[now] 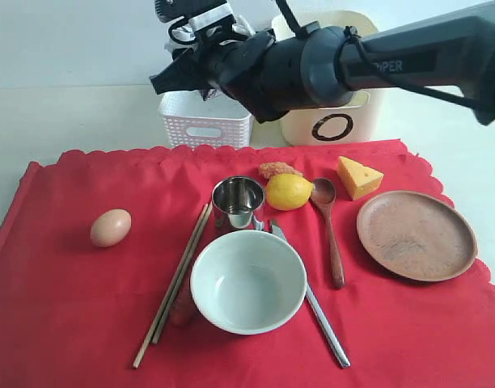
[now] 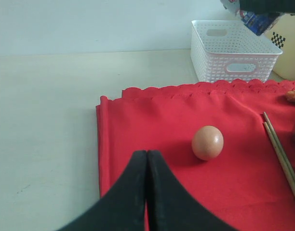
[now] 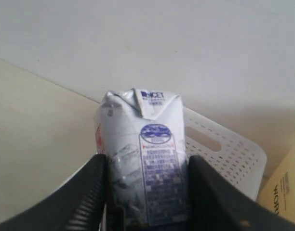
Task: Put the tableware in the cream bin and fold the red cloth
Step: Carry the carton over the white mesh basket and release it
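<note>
The bin (image 1: 369,113) stands behind the far edge of the cloth (image 1: 69,307), with the basket (image 1: 205,121) just beside it on the left; the bin's inside is hidden from every view. The right gripper (image 3: 146,207) hangs over the basket, its jaws clamped on the two sides of a carton (image 3: 147,159) held upright between them. The left gripper (image 2: 147,155) has its jaws pressed together with nothing between, held back short of the cloth's left part, away from the egg (image 2: 207,142). The cloth lies spread flat, and all the tableware is on it – the bowl (image 1: 247,280) in front, the cup (image 1: 238,202) just behind it, the chopsticks (image 1: 175,279) on its left, the knife (image 1: 320,311) and spoon (image 1: 330,234) on its right, the plate (image 1: 416,234) farther right. The lemon (image 1: 289,191) and cheese (image 1: 358,176) sit near the spoon's bowl end.
</note>
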